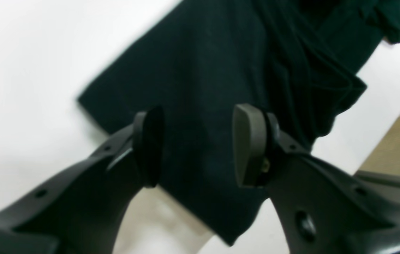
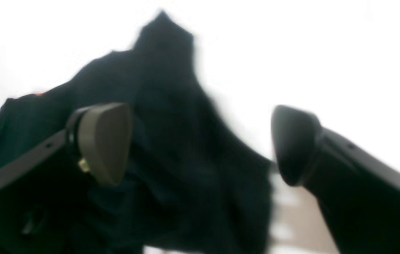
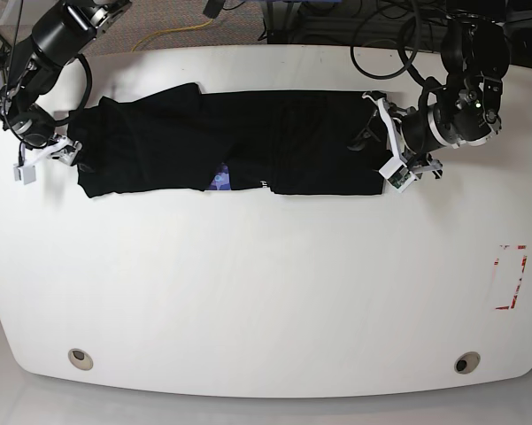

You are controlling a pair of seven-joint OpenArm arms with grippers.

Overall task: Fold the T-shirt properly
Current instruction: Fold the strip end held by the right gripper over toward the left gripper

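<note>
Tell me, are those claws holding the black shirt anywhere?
No. The left gripper and right gripper are both open over the T-shirt, gripping nothing.

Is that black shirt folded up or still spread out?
Partly folded: the black fabric T-shirt lies as a long narrow band across the white table.

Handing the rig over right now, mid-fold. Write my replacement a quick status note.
Left gripper: open, jaws either side of the T-shirt end, nothing clamped.
Right gripper: open at the other end, nothing clamped.
T-shirt: lies as a long narrow band across the far side of the white table, bunched at the right arm's end.
Done: it looks folded lengthwise.
Left: grip both ends, fold the band crosswise, smooth it.
</note>
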